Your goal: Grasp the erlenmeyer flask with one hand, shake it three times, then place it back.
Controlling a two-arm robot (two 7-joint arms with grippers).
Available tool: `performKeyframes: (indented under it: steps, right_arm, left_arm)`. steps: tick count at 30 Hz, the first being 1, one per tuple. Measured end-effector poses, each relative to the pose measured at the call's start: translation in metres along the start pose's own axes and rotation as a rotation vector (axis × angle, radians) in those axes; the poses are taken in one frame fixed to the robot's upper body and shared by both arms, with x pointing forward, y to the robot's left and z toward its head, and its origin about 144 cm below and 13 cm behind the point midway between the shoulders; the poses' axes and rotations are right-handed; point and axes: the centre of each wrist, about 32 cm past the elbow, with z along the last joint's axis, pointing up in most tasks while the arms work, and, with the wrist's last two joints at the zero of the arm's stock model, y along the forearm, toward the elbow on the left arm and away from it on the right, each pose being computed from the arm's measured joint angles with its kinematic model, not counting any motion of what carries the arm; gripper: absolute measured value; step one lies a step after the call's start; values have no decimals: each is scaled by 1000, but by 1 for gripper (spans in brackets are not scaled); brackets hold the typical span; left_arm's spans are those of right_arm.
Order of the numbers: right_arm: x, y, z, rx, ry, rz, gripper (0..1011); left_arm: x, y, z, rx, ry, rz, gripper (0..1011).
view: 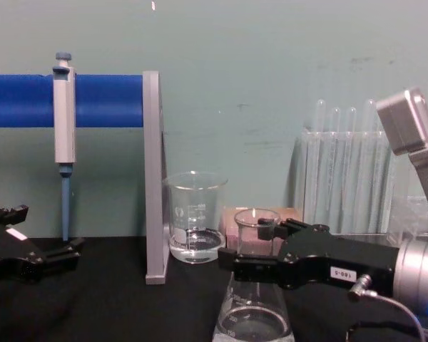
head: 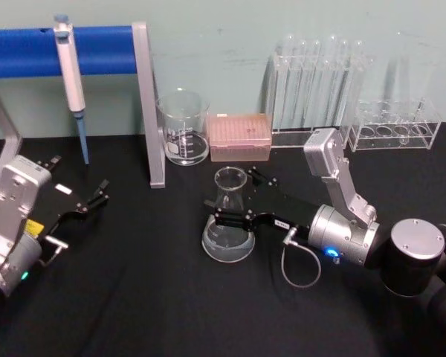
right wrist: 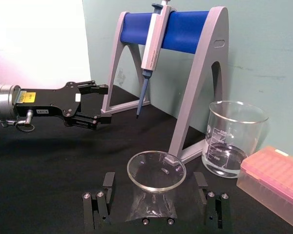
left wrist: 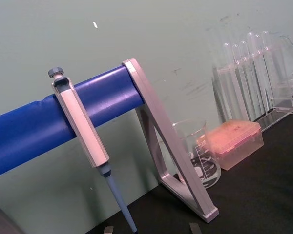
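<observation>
Straddling the neck of the erlenmeyer flask [head: 228, 223], the right gripper [head: 238, 199] reaches in from the robot's right with one black finger on either side of the glass; in the right wrist view the fingers [right wrist: 98, 204] stand apart from the flask's neck with gaps on both sides, so the jaws are spread and not clamped on it. The flask stands upright on the black table [head: 134, 297], its wide base resting on the cloth near the middle. Behind the flask sit a glass beaker [head: 183, 126] and a pink tip box [head: 240, 137], side by side, with a clear rack of test tubes [head: 317, 82] farther right against the wall. To the left, a pipette [head: 70, 78] hangs from a blue-barred stand [head: 147, 104]. The left gripper [head: 97, 195] hovers low at the table's left side, well apart from the flask, its fingers parted and holding nothing.
</observation>
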Motion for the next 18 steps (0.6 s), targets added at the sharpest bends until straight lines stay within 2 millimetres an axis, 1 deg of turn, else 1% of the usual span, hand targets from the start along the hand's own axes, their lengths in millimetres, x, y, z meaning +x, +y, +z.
performKeyframes:
  steps: [10, 18]
  right_arm:
    - [1, -2, 1, 4, 0, 6, 1003]
    - [0, -19, 2, -9, -4, 9, 1003]
  left_arm:
    - [0, 0, 0, 0, 0, 0, 1001]
    - [0, 0, 0, 0, 0, 0, 1001]
